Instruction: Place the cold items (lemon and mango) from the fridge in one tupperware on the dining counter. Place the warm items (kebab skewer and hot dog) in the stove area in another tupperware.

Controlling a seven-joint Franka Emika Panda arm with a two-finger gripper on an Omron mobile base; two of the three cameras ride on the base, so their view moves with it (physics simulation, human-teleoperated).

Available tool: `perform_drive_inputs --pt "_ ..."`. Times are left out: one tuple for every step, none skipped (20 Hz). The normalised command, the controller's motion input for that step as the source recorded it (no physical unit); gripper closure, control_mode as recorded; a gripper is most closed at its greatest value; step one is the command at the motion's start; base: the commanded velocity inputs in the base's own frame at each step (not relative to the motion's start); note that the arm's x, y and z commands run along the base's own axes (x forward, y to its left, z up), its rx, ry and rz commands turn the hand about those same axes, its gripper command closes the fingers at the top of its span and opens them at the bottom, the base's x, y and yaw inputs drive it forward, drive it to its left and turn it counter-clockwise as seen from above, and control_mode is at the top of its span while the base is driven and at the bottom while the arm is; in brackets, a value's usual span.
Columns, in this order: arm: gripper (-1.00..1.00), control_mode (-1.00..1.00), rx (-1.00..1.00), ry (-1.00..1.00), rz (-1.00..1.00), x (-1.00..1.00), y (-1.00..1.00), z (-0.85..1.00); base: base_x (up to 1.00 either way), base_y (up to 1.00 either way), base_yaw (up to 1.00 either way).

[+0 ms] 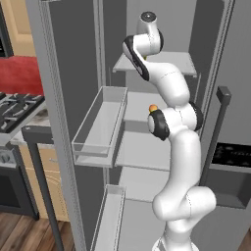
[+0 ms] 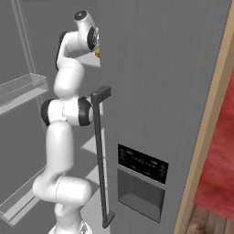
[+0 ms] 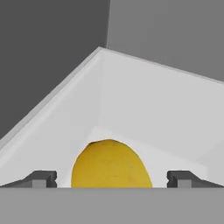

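Lemon [image 3: 110, 164] between your spread fingertips, not gripped.
You have the end effector [image 3: 111, 178] released, its two fingertips [image 3: 41, 178] standing wide on either side of the yellow fruit, which sits on a white fridge shelf [image 3: 144, 109] near the back corner. From the left base view you see the arm [image 1: 171, 88] reaching into the open fridge; an orange item [image 1: 153, 107] peeks out lower down.

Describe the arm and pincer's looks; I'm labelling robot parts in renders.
The arm is glossy white with rounded, tube-like links and dark bands at the joints, one capped by a grey disc. No cables or markings are visible. The pincer has two small, dark grey, blocky fingertips.
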Motion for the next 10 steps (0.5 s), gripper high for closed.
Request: perform_drive_inputs --pt "-1.0 -1.0 0.03 0.0 0.0 0.01 -0.01 -0.04 0.0 0.0 0.0" --pt "-1.0 -1.0 0.04 0.01 0.0 0.0 0.0 -0.09 0.0 0.0 0.0" --pt "-1.0 -1.0 0.06 0.01 0.0 0.0 -0.04 -0.13 0.0 0.0 0.0" --pt "-1.0 -1.0 0.07 0.02 0.0 0.0 -0.05 -0.15 0.0 0.0 0.0" --pt "-1.0 -1.0 0.07 0.03 0.0 0.0 -0.03 -0.17 0.0 0.0 0.0" --pt "-1.0 -1.0 0.07 0.03 0.0 0.0 -0.01 -0.19 0.0 0.0 0.0" --pt "-1.0 -1.0 0.07 0.06 0.0 0.0 -0.02 -0.22 0.0 0.0 0.0" --pt "-1.0 -1.0 0.08 0.04 0.0 0.0 -0.05 -0.22 0.0 0.0 0.0" --pt "-1.0 -1.0 0.07 0.02 0.0 0.0 -0.04 -0.19 0.0 0.0 0.0" --pt "-1.0 -1.0 0.04 0.01 0.0 0.0 0.0 -0.14 0.0 0.0 0.0"
